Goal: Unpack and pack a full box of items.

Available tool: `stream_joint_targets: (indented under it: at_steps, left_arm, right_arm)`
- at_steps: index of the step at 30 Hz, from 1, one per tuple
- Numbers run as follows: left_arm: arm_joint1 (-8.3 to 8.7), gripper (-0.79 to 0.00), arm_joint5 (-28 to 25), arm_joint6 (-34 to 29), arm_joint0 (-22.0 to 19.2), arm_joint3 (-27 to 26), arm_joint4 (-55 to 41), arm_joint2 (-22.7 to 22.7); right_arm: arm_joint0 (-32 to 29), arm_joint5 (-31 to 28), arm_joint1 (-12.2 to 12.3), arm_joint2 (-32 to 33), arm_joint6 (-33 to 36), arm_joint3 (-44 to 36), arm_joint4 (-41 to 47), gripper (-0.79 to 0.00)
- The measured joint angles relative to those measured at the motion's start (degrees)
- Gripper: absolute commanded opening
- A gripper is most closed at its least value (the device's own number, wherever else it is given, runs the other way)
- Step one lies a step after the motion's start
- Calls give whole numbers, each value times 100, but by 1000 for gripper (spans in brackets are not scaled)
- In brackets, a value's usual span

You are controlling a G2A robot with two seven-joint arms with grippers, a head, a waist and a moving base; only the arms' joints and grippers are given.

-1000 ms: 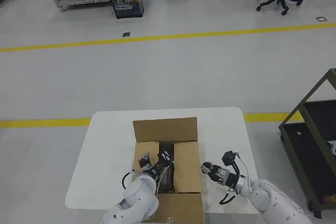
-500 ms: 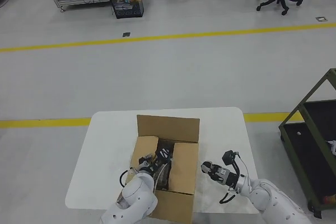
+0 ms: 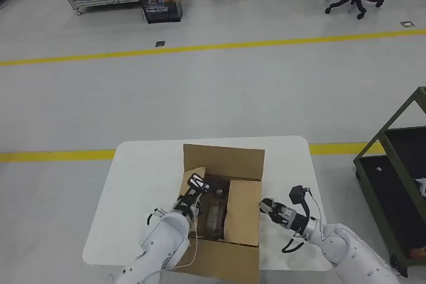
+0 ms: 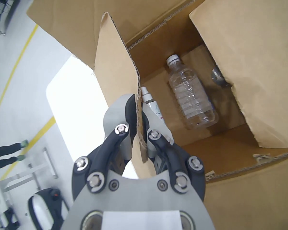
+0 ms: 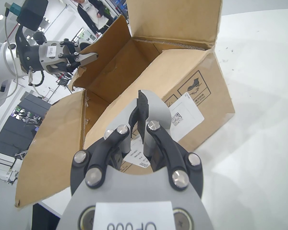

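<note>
- Box [image 3: 224, 162] sits at the table's [image 3: 128, 184] near edge.
- Left gripper [image 4: 139, 113] is clamped on the left flap [image 4: 115, 72].
- Right gripper [image 5: 141, 111] has its jaws together, empty, beside the box's right wall.
- Clear bottle [image 4: 192, 96] lies inside.

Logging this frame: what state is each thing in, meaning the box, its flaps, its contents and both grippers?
box: open.
left flap: raised, pinched at its edge.
right flap: folded partly over the opening.
clear bottle: capped, lying on its side inside.
spray bottle: inside, partly hidden by the left flap.
left gripper: shut on the left flap.
right gripper: shut, empty, beside the box.
</note>
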Motion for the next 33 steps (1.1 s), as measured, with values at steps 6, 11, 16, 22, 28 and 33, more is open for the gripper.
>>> stream_joint_targets:
  at_steps: [6, 11, 16, 22, 28, 33]
  left_arm:
    - [-2, -785, 99, -99, 98, -226, -1123, -429]
    - [-20, -785, 445, -3, 214, -294, -1944, -747]
    - [-4, -785, 582, 26, 344, -314, -2522, -1058]
    - [36, -366, 686, 75, 471, -280, -2729, -1382]
    - [103, 0, 482, 54, 502, -206, -2366, -1500]
    - [155, 0, 319, -28, 494, -202, -1655, -1519]
  right_arm:
    - [-85, -41, 46, 267, 41, -108, 64, -785]
    - [-147, -45, 87, 492, 125, -223, 103, -785]
    - [-238, -32, 124, 694, 243, -363, 141, -785]
    - [-291, 35, 126, 784, 366, -412, 186, -785]
    - [-307, 38, 126, 896, 404, -396, 210, -785]
    - [-380, 69, 140, 1053, 365, -360, 209, -785]
